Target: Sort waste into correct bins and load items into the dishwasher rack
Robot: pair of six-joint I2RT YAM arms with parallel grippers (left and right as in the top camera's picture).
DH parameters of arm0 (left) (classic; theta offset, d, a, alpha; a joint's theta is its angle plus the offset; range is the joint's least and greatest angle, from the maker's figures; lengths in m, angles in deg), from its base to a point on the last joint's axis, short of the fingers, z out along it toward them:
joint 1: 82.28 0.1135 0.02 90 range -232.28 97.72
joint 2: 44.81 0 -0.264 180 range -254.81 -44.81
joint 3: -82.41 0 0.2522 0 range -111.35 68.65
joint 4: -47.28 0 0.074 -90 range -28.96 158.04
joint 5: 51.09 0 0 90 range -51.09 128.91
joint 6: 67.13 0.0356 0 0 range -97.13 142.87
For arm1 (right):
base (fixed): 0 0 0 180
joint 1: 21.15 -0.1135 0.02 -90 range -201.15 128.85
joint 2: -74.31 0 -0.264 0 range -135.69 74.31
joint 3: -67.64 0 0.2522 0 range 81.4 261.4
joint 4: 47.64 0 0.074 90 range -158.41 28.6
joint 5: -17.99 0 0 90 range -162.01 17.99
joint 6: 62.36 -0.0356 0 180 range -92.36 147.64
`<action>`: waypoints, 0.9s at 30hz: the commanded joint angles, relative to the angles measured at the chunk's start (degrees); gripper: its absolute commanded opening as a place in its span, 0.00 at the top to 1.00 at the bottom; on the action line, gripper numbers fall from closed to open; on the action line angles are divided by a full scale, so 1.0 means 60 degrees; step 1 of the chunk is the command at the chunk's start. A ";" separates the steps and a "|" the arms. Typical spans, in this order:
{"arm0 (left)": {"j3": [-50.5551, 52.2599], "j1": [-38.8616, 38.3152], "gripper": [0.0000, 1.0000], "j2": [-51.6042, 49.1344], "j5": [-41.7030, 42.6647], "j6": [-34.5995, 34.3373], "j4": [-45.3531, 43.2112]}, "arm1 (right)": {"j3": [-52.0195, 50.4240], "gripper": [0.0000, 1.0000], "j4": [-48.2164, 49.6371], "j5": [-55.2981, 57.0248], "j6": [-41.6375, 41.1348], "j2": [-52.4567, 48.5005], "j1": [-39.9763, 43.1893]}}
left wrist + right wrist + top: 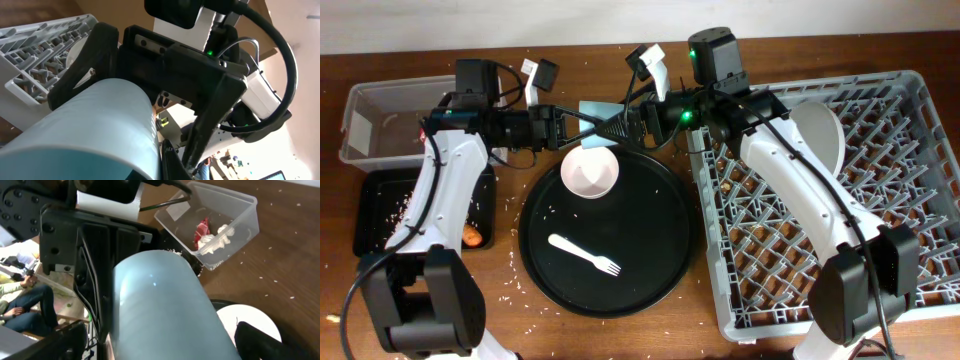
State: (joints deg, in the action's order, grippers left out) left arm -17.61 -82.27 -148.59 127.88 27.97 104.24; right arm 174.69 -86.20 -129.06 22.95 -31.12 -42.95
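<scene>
The light blue cup [592, 108] hangs in the air between both grippers, above the far rim of the round black tray [665, 235]. My left gripper [578, 128] is shut on the cup [90, 130] from the left. My right gripper [612, 122] is open, with its fingers on either side of the cup [160, 305] and a gap at each. The white bowl [590, 172] and the white fork [585, 253] lie on the round tray. The grey plate [820, 135] stands in the dishwasher rack [840, 260].
The clear tub [380, 120] at far left holds the red wrapper [202, 229] and the white tissue [217, 236]. The shallow black tray [390, 210] holds pale rice scraps, with the orange carrot [472, 236] at its right end. Rice bits lie on the table.
</scene>
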 commanded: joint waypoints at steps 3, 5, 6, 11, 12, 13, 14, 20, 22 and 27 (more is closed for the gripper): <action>-0.0288 0.0095 1.00 -0.0022 0.0204 -0.1566 -0.1180 | -0.0142 0.11 0.0488 -0.0998 -0.0015 -0.0135 0.0025; -0.0331 0.0095 1.00 -0.0022 0.0208 -0.2109 -0.1541 | -0.0142 0.12 0.1253 -0.2047 -0.0058 -0.0135 0.0233; -0.0339 0.0095 1.00 -0.0022 0.0208 -0.2535 -0.1883 | -0.0138 0.13 0.1647 -0.2532 -0.0211 -0.0135 0.0433; -0.0339 0.0007 1.00 -0.0022 0.0208 -0.4597 -0.3883 | -0.0138 0.13 0.2036 -0.3563 -0.0557 -0.0135 0.1800; -0.0339 -0.0102 1.00 -0.0022 0.0208 -0.5005 -0.4441 | -0.0138 0.12 0.2036 -0.3799 -0.0554 -0.0135 0.2044; -0.0339 -0.0244 1.00 -0.0022 0.0208 -0.5388 -0.5031 | -0.0138 0.09 0.2036 -0.4007 -0.0554 -0.0135 0.2237; -0.0339 -0.0397 1.00 -0.0022 0.0208 -0.5716 -0.5603 | -0.0138 0.09 0.2036 -0.4109 -0.0550 -0.0135 0.2335; -0.0339 -0.1381 1.00 -0.0022 0.0204 -0.6754 -0.7399 | -0.0138 0.04 0.2452 -0.4142 -0.0521 -0.0135 0.2368; -0.0339 -0.1413 1.00 -0.0022 0.0200 -0.6827 -0.7340 | -0.0138 0.05 0.2532 -0.4153 -0.0525 -0.0135 0.2361; -0.0339 -0.1300 1.00 -0.0022 0.0200 -0.6965 -0.7355 | -0.0142 0.12 0.2524 -0.4175 -0.0521 -0.0135 0.2098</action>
State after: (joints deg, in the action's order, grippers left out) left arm -19.12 -90.64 -148.59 128.49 -12.75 60.35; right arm 174.00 -71.23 -152.76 19.85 -32.43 -28.92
